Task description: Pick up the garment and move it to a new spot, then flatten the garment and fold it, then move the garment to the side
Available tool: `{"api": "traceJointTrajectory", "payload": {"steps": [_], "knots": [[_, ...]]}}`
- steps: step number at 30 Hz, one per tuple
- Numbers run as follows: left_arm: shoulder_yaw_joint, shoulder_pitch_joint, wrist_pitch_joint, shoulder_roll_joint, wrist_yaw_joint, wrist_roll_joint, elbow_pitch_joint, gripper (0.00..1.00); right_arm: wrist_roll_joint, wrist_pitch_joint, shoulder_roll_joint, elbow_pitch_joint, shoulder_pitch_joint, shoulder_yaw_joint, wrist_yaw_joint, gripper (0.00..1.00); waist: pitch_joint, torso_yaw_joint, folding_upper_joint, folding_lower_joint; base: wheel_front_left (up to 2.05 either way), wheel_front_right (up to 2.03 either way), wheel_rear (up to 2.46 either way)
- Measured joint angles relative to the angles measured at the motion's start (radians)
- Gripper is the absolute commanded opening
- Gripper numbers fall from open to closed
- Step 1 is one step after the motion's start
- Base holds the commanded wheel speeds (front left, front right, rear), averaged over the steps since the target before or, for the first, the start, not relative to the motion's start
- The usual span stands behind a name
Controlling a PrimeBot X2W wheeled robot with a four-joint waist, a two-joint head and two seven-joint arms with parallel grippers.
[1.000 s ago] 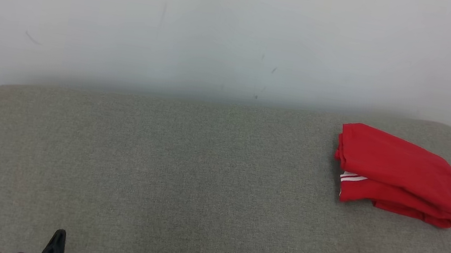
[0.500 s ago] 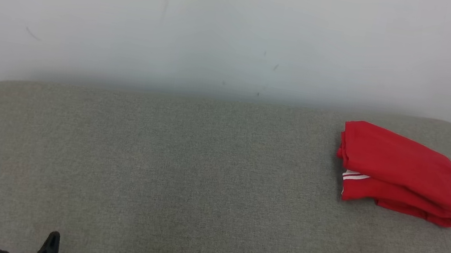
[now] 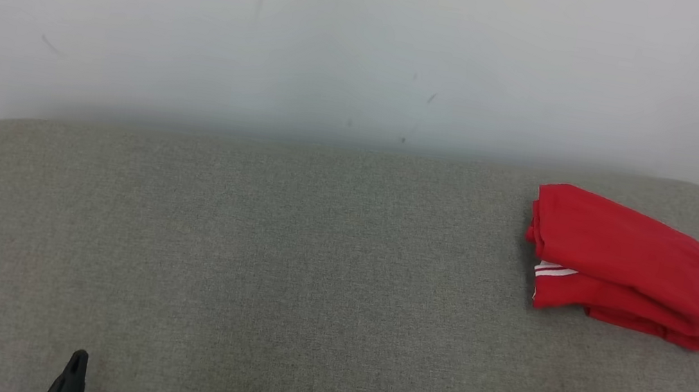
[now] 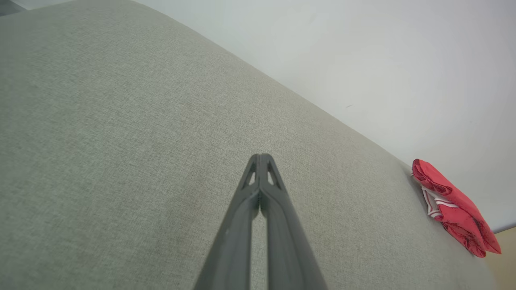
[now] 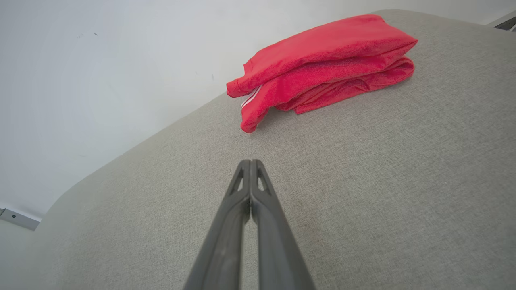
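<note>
Red folded fabric garment (image 3: pixel 625 268), white stripes showing at its left fold, sits as a flat stack at the far right corner of the grey fabric-covered desk (image 3: pixel 282 269), close to the white wall (image 3: pixel 347 34). Over the last second its shape and its place on the desk have not changed. The whole head view slid a little, wall marks included, so that is my head camera moving and not the garment. Both tools have stayed low at the near edge. The left tool (image 4: pixel 261 157) tip drifted slightly left, and the right tool (image 5: pixel 250 162) body slid toward the right edge of the head view. Neither touches cloth. Both are closed on nothing, with the fingers pressed tip to tip in each wrist view. My read: the garment is already folded and parked at the side and my tools are drawn back and empty, so the last step looks done, or at least nothing is being worked right now. The garment lies straight ahead of the right tool and well apart from it, up and right of the fingertips in the right wrist view, with bare desk between. From the left tool it is far across the desk to the right, near the right edge of the left wrist view, well apart.
</note>
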Motion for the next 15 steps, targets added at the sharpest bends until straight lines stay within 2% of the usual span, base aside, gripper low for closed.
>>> {"api": "traceJointTrajectory", "payload": {"steps": [15], "knots": [[0.042,-0.034,0.026,-0.018,-0.042,-0.218,0.036,0.0,0.185,0.027,0.03,0.03,-0.045,-0.032,0.036,0.0,0.012,0.004,0.0001,0.0,0.0,0.0,0.0]]}}
